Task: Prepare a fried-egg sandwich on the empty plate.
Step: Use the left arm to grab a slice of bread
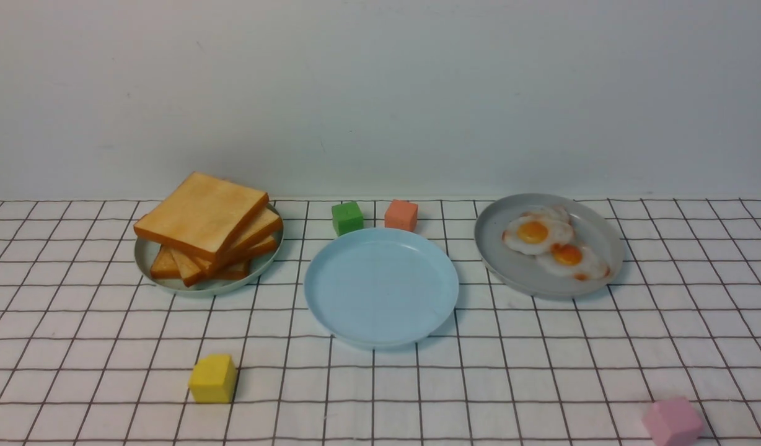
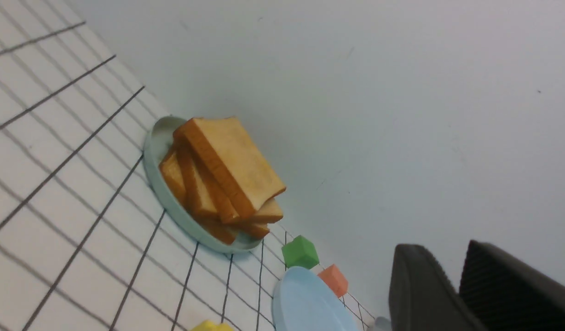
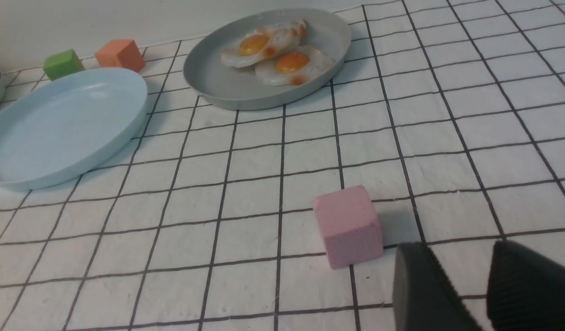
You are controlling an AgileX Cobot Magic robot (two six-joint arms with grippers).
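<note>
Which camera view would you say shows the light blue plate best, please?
The front view: the light blue plate appears there whole, its full rim visible. The right wrist view cuts off a bit of its edge, and the left wrist view shows only part.

White wall point(image 1: 380, 99) (plain), black-gridded white tabletop point(image 1: 417, 396)

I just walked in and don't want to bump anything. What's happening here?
Neither claw holds anything; the left and right both hang open. The light blue plate is empty, so the sandwich is not yet begun: the toast slices and fried eggs are on separate plates either side.
</note>
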